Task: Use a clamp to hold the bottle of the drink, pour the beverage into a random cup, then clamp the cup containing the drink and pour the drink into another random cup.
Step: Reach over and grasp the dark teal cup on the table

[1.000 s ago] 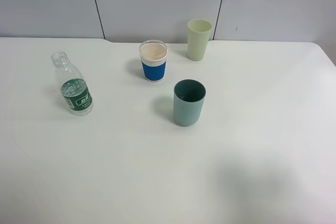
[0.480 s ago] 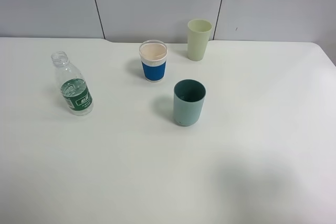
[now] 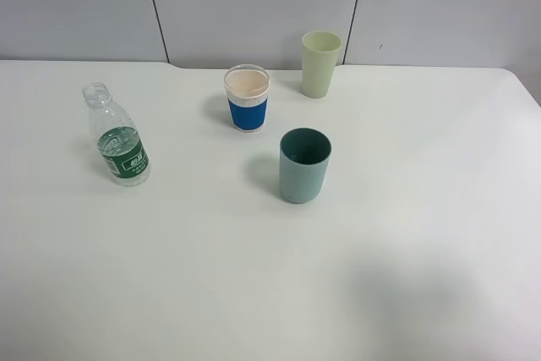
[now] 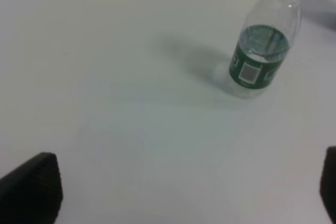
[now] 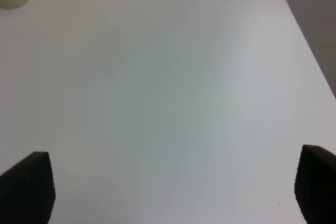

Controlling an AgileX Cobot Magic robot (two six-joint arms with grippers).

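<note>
The white table [image 3: 406,234] lay under both arms. The left fingers [image 4: 29,187] were spread wide and empty, with the bottle [image 4: 261,59] upright well ahead of them, seemingly part full. The right fingers [image 5: 26,184] gaped too, holding nothing. The teal cup [image 3: 304,166] and the blue-sleeved cup [image 3: 247,99] stood clear of both.

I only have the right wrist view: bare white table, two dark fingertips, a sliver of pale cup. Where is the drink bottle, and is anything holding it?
Observer: The small clear plastic bottle with a dark green label stands upright, uncapped, on the left of the white table, untouched.
Operator: Is the left gripper close?
Observer: The left gripper is open, with the bottle ahead of it, not touching.
Operator: Other cups?
Observer: A plain teal tumbler stands mid-table; a white paper cup with a blue sleeve stands behind it.
</note>
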